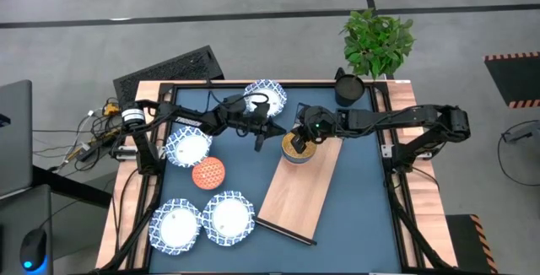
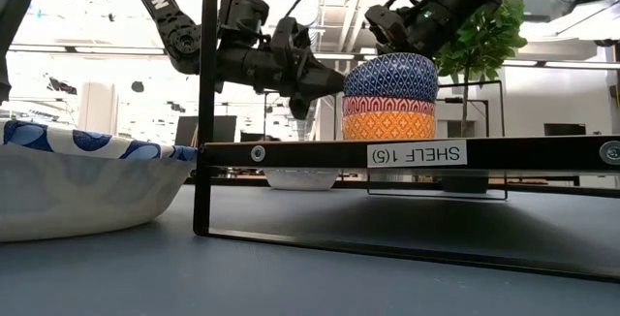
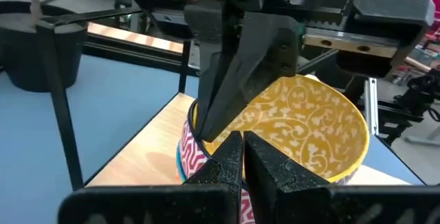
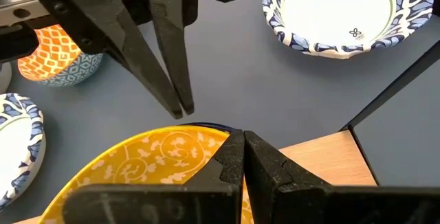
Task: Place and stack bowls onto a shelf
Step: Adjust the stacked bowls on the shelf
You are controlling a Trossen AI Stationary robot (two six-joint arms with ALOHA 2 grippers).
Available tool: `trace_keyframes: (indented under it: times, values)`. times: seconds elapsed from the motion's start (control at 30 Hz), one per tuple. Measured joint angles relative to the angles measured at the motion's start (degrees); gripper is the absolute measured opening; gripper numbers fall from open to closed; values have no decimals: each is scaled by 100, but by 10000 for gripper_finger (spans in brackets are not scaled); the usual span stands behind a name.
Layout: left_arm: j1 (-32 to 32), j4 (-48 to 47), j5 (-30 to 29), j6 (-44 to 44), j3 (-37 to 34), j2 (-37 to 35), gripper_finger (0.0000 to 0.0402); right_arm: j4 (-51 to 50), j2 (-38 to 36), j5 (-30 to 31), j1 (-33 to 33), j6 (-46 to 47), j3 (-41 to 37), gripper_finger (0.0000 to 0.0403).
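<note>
A stack of small bowls (image 2: 389,98) stands on the far end of the light-wood shelf (image 1: 297,199): blue on top, red in the middle, orange at the bottom. The top blue bowl (image 3: 309,124) is yellow inside. My right gripper (image 4: 242,145) slants down from the table's right and is shut at this bowl's rim. My left gripper (image 3: 240,148) reaches level from the left. It is shut, with its tips at the same side of the bowl, just outside the rim. Several wide white bowls with blue rims and an orange bowl (image 1: 208,174) rest on the blue table. My left gripper's shut fingertips (image 2: 336,79) stand at the blue bowl's outer wall (image 2: 355,79) just under the rim, level from the table's left. I cannot tell whether they touch it. My right gripper is shut on the blue bowl's rim (image 4: 206,129) on its left side. Its fingers slant down from the right. The fingertips hide how the rim lies between them. The bowl sits tilted in the red bowl.
White blue-rimmed bowls lie at the far edge (image 1: 266,98), at the left (image 1: 187,147) and near the front left (image 1: 175,224) (image 1: 229,218). A dark pot (image 1: 348,88) and a plant (image 1: 378,43) stand at the far right. The shelf's near half is bare board.
</note>
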Motion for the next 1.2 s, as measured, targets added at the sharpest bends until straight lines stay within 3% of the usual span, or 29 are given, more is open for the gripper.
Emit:
trace_keyframes:
  times: [0.3,0.53,0.8,1.03,1.2]
  values:
    - [52,-363,175,248,378,100,0,10,2,4,2,6,0,30]
    - [132,-377,517,-141,680,593,0,-55,4,25,17,15,-3,30]
    - [133,-360,490,-221,684,627,0,-44,-71,42,57,-1,-7,30]
    - [155,-399,434,-219,684,634,0,-27,-663,492,658,204,-4,30]
    - [155,-457,369,-191,684,634,0,-180,-738,1161,1345,528,0,30]
